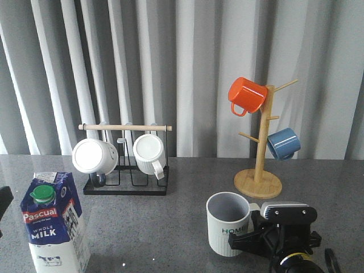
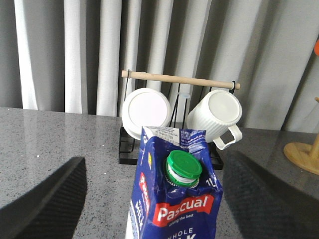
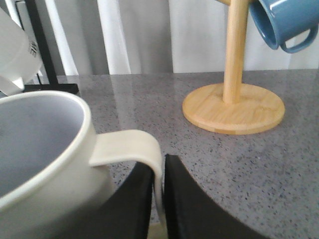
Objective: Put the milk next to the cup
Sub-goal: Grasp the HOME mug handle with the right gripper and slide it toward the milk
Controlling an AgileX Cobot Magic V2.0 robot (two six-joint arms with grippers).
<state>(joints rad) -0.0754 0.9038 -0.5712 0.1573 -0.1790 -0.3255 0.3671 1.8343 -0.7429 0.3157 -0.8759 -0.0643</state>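
The milk [image 1: 54, 227] is a blue-and-white Pascual carton with a green cap, standing upright at the front left of the table. In the left wrist view the milk [image 2: 174, 204] stands between my left gripper's [image 2: 155, 167] wide-open fingers [image 2: 47, 199], which do not touch it. Only a dark edge of that gripper [image 1: 3, 200] shows in the front view. The cup [image 1: 227, 230], a pale ribbed mug marked HOME, is held at the front right. My right gripper [image 3: 160, 191] is shut on the cup's cream handle [image 3: 130, 147]. It also shows in the front view [image 1: 256, 238].
A black wire rack [image 1: 126, 185] with a wooden bar holds two white mugs at the back left. A wooden mug tree [image 1: 259, 181] at the back right carries an orange mug [image 1: 246, 95] and a blue mug [image 1: 283, 143]. Curtains hang behind the grey table.
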